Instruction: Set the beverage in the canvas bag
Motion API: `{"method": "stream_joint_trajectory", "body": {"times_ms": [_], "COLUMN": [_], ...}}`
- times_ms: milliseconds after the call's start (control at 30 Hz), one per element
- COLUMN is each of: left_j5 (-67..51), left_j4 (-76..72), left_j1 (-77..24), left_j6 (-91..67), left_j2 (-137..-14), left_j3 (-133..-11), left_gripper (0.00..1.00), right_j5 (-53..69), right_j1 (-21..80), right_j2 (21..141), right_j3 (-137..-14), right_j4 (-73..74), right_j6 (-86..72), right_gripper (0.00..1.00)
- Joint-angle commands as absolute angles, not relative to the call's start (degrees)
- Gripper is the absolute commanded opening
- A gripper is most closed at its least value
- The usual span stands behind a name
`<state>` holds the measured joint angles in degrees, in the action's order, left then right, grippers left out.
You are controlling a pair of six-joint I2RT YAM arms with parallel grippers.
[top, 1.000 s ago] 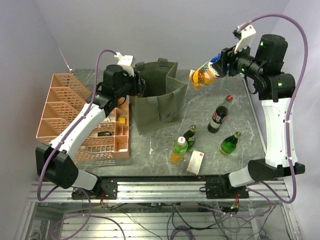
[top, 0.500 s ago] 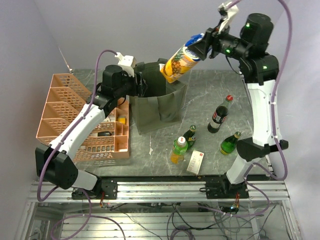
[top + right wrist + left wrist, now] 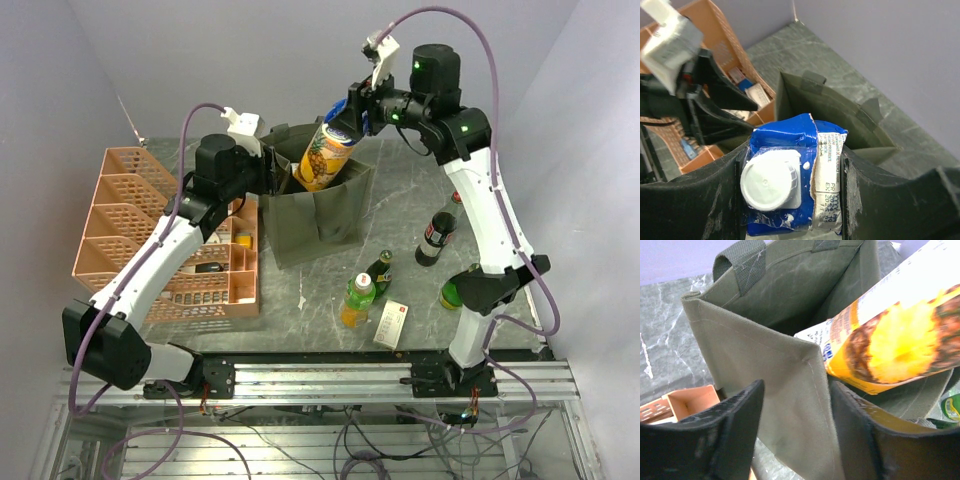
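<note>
The beverage [image 3: 322, 157], a pineapple-printed carton, tilts in the top view with its lower end at the open mouth of the canvas bag [image 3: 318, 222]. The right gripper [image 3: 352, 112] clenches its cap end, and the left gripper [image 3: 272, 178] is at the bag's left rim. The left wrist view shows that gripper's fingers [image 3: 715, 435] standing apart at the bag's wall, and the right wrist view shows both fingers pressed against the carton's blue top.

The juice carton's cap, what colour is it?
White cap on the blue top of the carton; best in the right wrist view.
</note>
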<state>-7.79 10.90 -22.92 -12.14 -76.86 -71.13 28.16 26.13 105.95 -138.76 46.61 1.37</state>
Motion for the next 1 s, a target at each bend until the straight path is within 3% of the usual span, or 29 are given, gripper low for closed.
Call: {"method": "stream_joint_trajectory", "body": {"times_ms": [0, 367, 467, 633, 967], "left_j5": [-8.39, -6.69, -8.55, -7.51, -9.72], "left_j4": [8.13, 12.27, 13.43, 14.59, 11.04], "left_j1": [-22.49, -22.59, -22.67, -23.55, -23.55], "left_j6": [-11.6, -13.16, -14.04, -14.17, -12.86], "left_j2": [-76.76, -82.27, -83.98, -85.51, -79.1], "left_j3": [-72.15, -79.16, -81.34, -82.81, -73.16], "left_gripper": [0.59, 0.76, 0.76, 0.62, 0.19], "right_j5": [20.75, 12.69, 11.54, 5.3, -8.36], "right_j1": [26.09, 26.34, 26.89, 29.88, 30.5], "right_j2": [99.97, 95.46, 95.43, 96.29, 94.05], "right_j3": [-137.34, -128.06, -127.14, -126.12, -118.64], "right_j4": [30.1, 27.62, 27.19, 26.94, 23.64], "right_j6": [4.57, 6.32, 5.81, 7.05, 10.57], "right_gripper": [0.0, 0.0, 0.0, 0.0, 0.0]}}
